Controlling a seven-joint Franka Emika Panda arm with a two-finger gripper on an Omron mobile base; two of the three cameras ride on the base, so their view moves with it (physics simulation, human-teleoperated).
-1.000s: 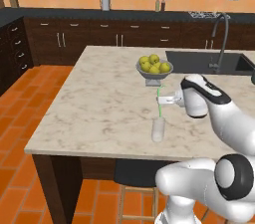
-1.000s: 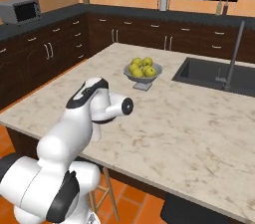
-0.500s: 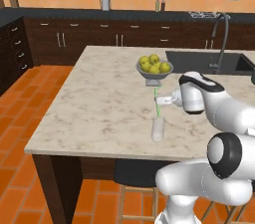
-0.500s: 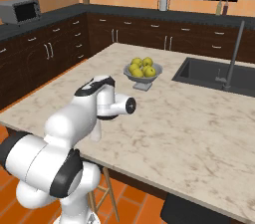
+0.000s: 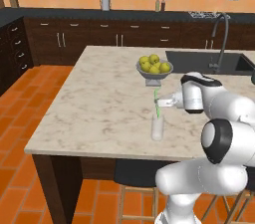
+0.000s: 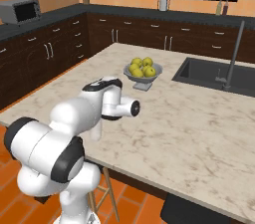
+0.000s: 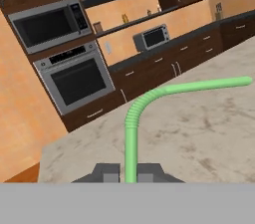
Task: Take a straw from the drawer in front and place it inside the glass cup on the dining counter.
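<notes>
Right base view: the glass cup [image 6: 96, 131] is mostly hidden behind the arm's white links, only a pale clear sliver shows below the forearm. The straw is not made out there. Left base view: the gripper [image 5: 160, 102] is seen side-on, the fingertips too small to separate. The cup's rim is hard to pick out against the marble.

The straw [image 7: 133, 133] is seen in the hand view as a thin bright green tube, ribbed at the bend, with the tip angled off to one side. It is clamped between the two dark fingertips [image 7: 106, 172], jaws closed tight on it just below the ribbed section. In the left base view the straw [image 5: 157, 108] stands close to upright under the gripper, the lower end only at the glass cup's rim, not yet down inside it.

The cup is small, clear and cylindrical, standing upright near the front edge of the dining counter [image 5: 99, 113]. The fruit bowl [image 5: 154, 71] sits further back on the same counter, filled with yellow-green fruit, well apart from the cup. The sink [image 6: 214, 74] is set into the counter top, contents not visible.
</notes>
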